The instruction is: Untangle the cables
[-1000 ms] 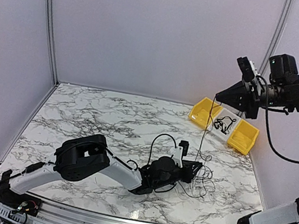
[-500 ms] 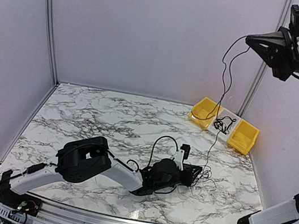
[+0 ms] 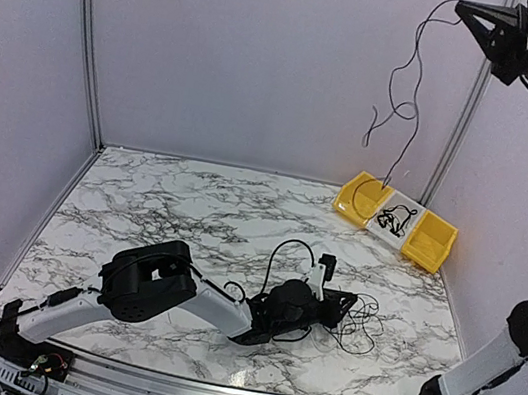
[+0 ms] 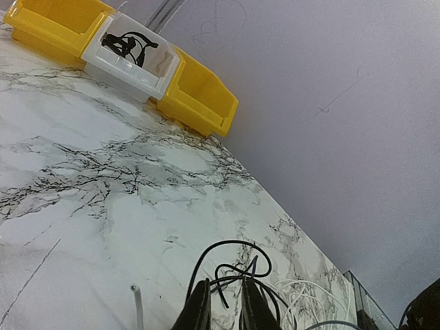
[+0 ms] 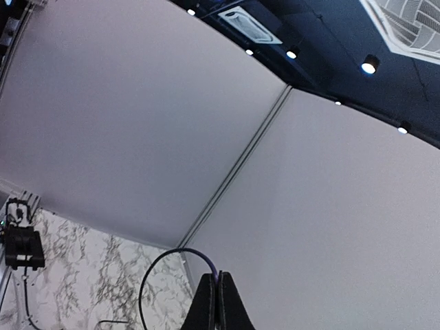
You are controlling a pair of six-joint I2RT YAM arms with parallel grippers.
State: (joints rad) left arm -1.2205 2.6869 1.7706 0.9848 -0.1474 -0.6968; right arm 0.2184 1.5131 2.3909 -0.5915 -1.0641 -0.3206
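right gripper [image 3: 465, 5]: raised high at the right wall, well above the table [image 3: 162, 201]. Jaws fully closed, pinching 1 thin black cable [image 3: 404, 107] at the fingertips.
right wrist view: right gripper [image 5: 216, 278] fingers pressed together, the cable [image 5: 180, 249] arcs out of the tips in 1 loop.
lifted cable: hangs from the right gripper in loose bends in front of the back wall. 1 end curls free in the air. The other strand drops toward the bins. Cannot tell whether it joins the tangle.
left gripper [image 3: 348, 301]: low on the table, right of centre, arm stretched out flat along the marble.
left jaws: almost closed with a narrow slot. In the left wrist view black strands lie at and beyond the fingertips of the left gripper [image 4: 225, 309] and are not pinched.
tangle [image 3: 359, 327]: loose black loops on the table, touching the left fingertips and spreading just past them to the right. 1 loop [image 4: 234, 242] stands up right ahead of the fingers.
bins: row of 3 at the far right table corner, a white bin [image 3: 380, 229] between 2 yellow bins [image 3: 353, 200].
white bin [image 4: 148, 75] contents: 1 small black cable bundle [image 3: 395, 220], coiled inside [image 4: 124, 45].
tangle vs bins: well apart.
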